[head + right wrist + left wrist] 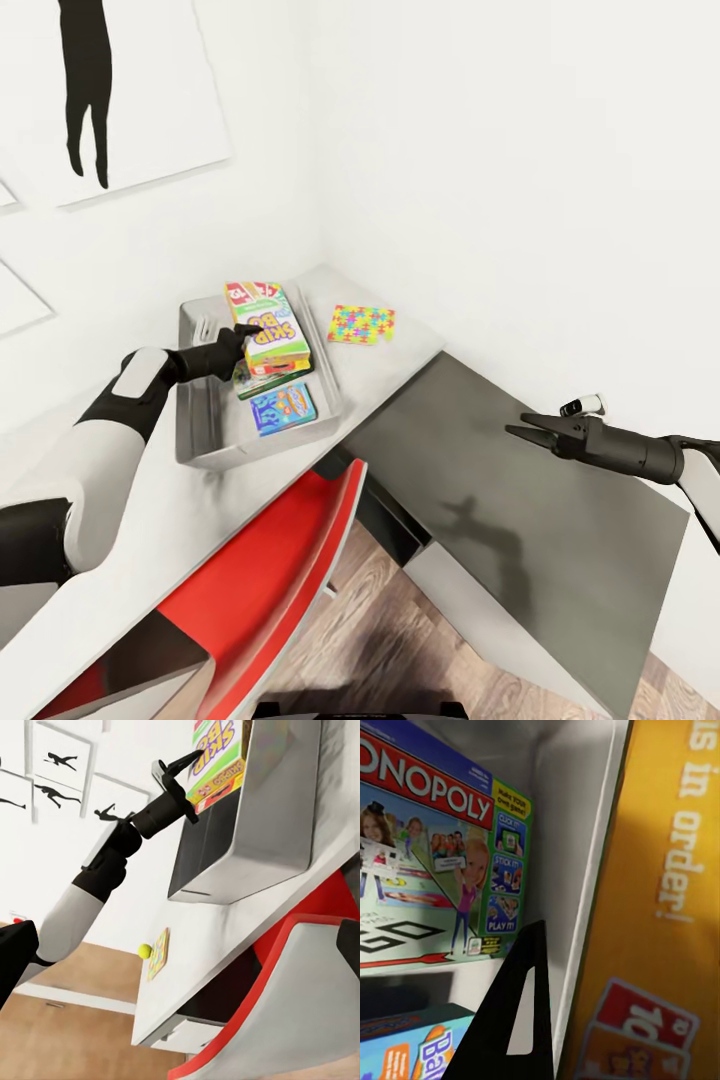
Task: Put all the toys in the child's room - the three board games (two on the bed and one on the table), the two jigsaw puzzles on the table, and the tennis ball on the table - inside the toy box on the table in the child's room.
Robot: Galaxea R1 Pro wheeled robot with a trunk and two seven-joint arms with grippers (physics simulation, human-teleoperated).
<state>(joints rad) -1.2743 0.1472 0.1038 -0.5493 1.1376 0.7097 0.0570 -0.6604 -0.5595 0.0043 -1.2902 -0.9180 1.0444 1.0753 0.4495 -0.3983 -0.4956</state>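
Inside toy box (200,420): left gripper (250,330), SKIP-BO box (275,335)

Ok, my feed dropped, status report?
Left gripper at SKIP-BO box inside toy box. Right gripper open, empty. One jigsaw puzzle on table.

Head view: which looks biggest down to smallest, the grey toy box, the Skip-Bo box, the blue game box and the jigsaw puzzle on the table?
1. Toy box, clearly the largest.
2. Skip-Bo box.
3. Jigsaw puzzle and blue game box look about alike, so I won't rank them; the puzzle lies farther from the camera.
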